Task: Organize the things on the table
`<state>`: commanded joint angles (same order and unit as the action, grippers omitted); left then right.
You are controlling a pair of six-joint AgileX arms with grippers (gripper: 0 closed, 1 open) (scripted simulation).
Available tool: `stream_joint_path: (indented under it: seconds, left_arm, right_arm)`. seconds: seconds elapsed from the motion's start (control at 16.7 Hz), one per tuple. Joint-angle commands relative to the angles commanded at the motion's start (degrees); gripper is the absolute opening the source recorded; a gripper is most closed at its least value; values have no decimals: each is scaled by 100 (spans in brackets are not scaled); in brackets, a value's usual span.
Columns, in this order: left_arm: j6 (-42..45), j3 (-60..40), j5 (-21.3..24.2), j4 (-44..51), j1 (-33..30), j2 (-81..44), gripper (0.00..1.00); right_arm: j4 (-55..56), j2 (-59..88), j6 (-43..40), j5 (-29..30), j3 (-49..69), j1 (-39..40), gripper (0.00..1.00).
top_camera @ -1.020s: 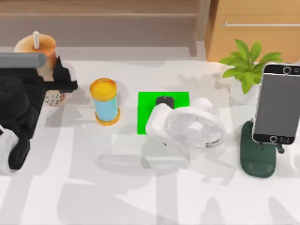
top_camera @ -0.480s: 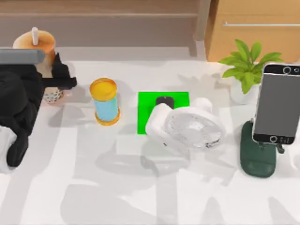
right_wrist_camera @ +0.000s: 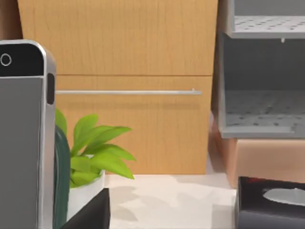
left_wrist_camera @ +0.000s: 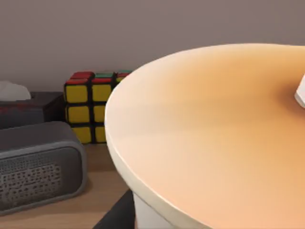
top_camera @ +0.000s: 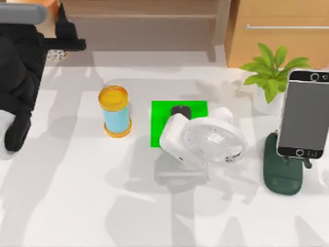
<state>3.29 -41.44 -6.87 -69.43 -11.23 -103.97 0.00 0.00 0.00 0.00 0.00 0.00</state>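
Note:
My left gripper [top_camera: 64, 44] is at the far left corner, shut on the orange-beige bubble tea cup [top_camera: 55, 54], held above the table and mostly hidden by the arm. The cup's lid [left_wrist_camera: 214, 138] looms close in the left wrist view, with the white straw [left_wrist_camera: 300, 93] at the picture's edge. The white fan [top_camera: 208, 139] lies mid-table, overlapping the green patch [top_camera: 160, 126], where the small black gadget [top_camera: 180, 111] rests. At the right the grey-screened smartphone [top_camera: 304, 113] stands on a dark green stand [top_camera: 281, 174]. A dark part of my right gripper [right_wrist_camera: 90, 214] shows beside the smartphone [right_wrist_camera: 21, 143].
A blue cylinder with a yellow lid [top_camera: 115, 110] stands left of the green patch. A potted plant [top_camera: 270, 72] sits at the far right. Beyond the table lie a colour cube [left_wrist_camera: 93, 107], a grey speaker [left_wrist_camera: 33, 167] and a black tissue box [right_wrist_camera: 269, 202].
My left arm has lifted the bubble tea cup off the table's left side and carried it up toward the far left corner. Everything else has stayed put.

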Motion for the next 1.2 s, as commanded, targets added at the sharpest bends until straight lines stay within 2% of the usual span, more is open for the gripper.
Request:
stream_joint_path:
  seconds: [0.36,0.9,1.2]
  left_arm:
    - [210,-1177,-126,1227,-147,267,0]
    - [-179,-3450,-303,3762,-193,-556,0]
    - [-394,-4143,-356,4526,-176,-837,0]
  right_arm:
    - [0,0,0,0,0,0,100]
    - [0,0,0,0,0,0,100]
    - [0,0,0,0,0,0,100]
